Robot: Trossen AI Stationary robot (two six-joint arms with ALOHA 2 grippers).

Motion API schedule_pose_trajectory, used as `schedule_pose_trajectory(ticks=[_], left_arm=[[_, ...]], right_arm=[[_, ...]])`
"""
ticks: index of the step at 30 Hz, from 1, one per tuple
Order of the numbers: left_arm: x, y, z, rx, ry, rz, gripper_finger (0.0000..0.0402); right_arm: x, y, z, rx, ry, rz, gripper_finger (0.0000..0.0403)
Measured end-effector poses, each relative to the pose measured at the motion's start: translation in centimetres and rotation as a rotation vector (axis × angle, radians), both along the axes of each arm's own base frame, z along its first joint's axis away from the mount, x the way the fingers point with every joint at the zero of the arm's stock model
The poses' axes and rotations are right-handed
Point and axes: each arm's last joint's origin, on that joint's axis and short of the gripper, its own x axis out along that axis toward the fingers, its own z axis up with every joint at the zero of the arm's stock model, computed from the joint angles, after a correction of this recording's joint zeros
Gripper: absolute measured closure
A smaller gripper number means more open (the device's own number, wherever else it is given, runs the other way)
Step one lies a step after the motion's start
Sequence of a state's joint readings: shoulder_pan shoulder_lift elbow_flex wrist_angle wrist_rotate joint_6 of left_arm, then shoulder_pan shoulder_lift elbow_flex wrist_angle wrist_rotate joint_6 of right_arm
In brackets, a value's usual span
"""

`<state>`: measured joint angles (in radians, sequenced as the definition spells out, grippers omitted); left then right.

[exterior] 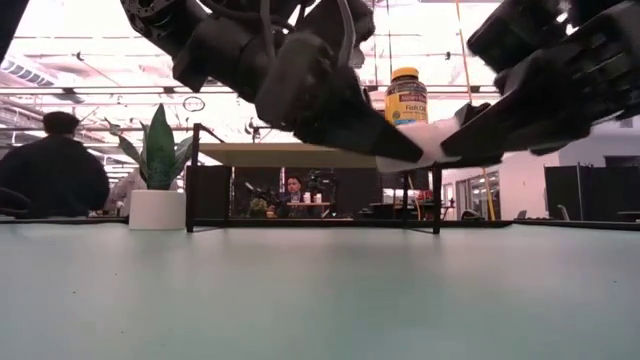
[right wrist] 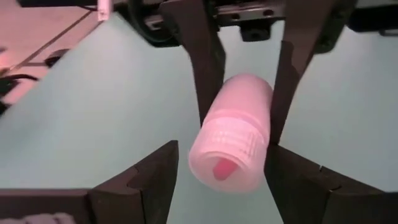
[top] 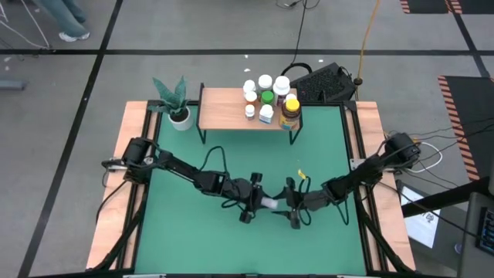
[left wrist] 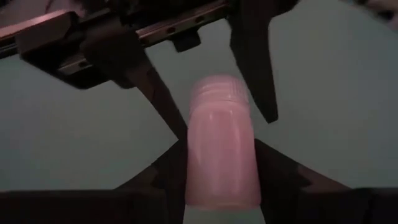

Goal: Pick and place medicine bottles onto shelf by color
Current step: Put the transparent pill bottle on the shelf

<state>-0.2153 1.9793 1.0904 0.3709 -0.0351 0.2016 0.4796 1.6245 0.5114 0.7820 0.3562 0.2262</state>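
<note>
The white bottle (top: pixel 269 203) hung mid-table, 6 o'clock of the shelf (top: pixel 241 108), long axis 3-to-9; left gripper (top: pixel 255 202) clamped its base; right gripper (top: pixel 292 207), jaws wide, straddled its cap.

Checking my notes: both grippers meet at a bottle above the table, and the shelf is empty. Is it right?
No. The shelf is not empty: the high view shows bottles on its right part. The rest holds.
</note>
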Motion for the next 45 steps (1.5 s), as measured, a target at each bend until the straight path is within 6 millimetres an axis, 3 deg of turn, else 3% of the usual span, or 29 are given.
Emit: schedule_pose_trajectory(ticks=[8, 14, 19, 23, 28, 37, 45], left_arm=[[0.2, -0.9, 1.0, -0.171, -0.07, -0.271, 0.0245], [0.2, -1.2, 1.0, -0.283, -0.08, -0.393, 0.0257], [0.3, -1.5, 2.2, -0.359, -0.148, -0.481, 0.0248], [0.3, -1.8, 3.2, -0.417, -0.226, -0.577, 0.0245], [0.1, -2.4, 4.6, -0.47, -0.325, -0.657, 0.0253], [0.0, -2.9, 5.0, -0.47, -0.362, -0.678, 0.0243], [0.0, -2.9, 4.9, -0.479, -0.355, -0.675, 0.0244]], right_arm=[[-1.2, 2.5, 1.8, -0.024, -0.097, 0.202, 0.0177], [-1.9, 4.6, 4.9, -0.203, -0.418, 0.328, 0.0177], [-2.7, 5.6, 5.6, -0.373, -0.553, 0.388, 0.0177], [-2.8, 5.6, 5.2, -0.464, -0.544, 0.412, 0.0177], [-1.9, 5.3, 5.6, -0.462, -0.551, 0.383, 0.0177], [1.8, 6.3, 6.0, -0.487, -0.573, 0.376, 0.0177], [2.6, 6.4, 6.1, -0.505, -0.573, 0.393, 0.018]])
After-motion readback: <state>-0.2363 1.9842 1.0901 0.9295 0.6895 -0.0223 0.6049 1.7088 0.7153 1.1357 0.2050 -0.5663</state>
